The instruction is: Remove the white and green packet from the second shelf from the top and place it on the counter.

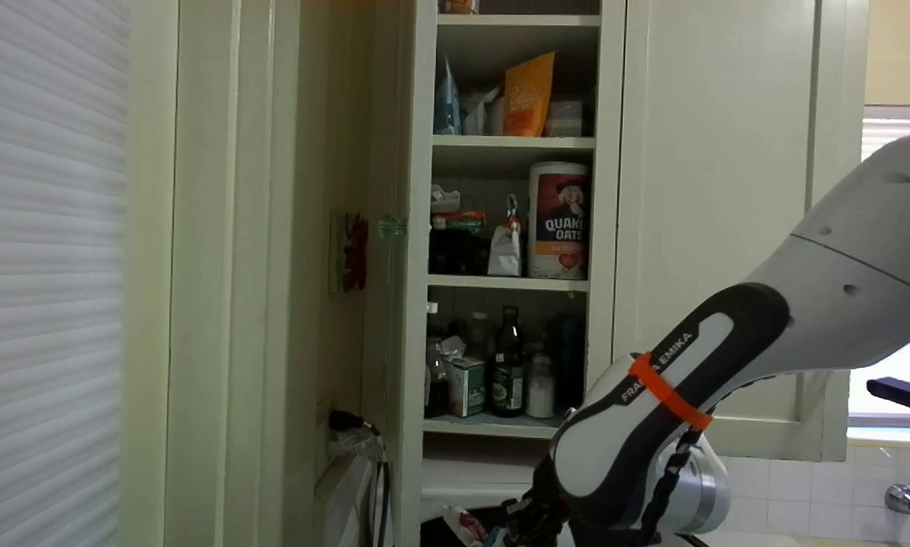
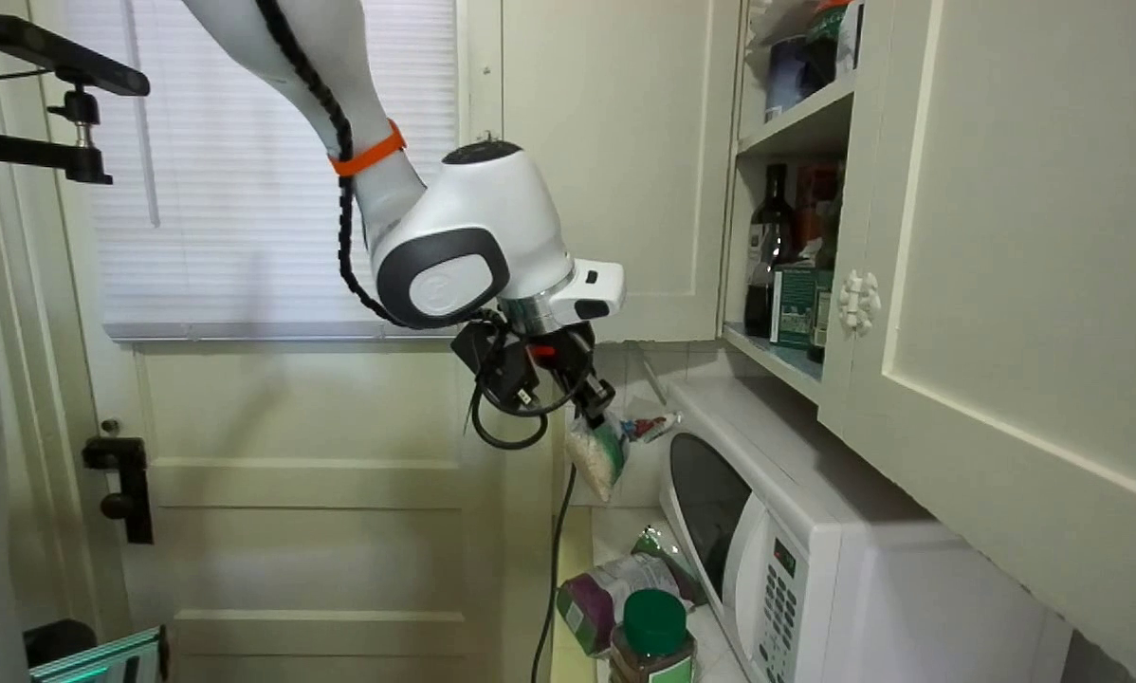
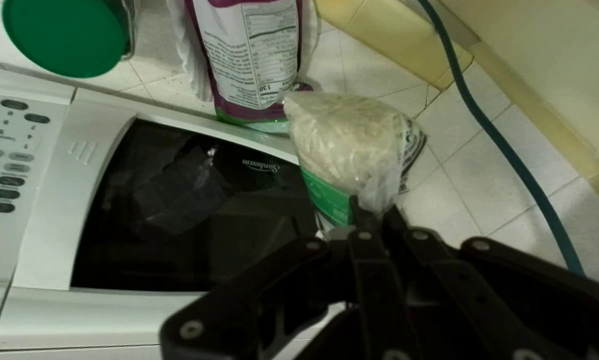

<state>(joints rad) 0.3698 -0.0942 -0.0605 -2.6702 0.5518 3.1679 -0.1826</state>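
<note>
1. Pinching the white and green packet (image 3: 347, 142) by one end in the hand (image 3: 378, 214).
2. Holding it above the table (image 3: 444, 197), near the microwave (image 3: 179, 215), higher than the purple-and-white bag (image 3: 252, 55).

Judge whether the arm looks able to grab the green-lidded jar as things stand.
Probably not yet: the gripper is shut on the packet, leaving no free grip for the jar. Once the packet is set down, the jar looks reachable; nothing shows over its lid.
</note>
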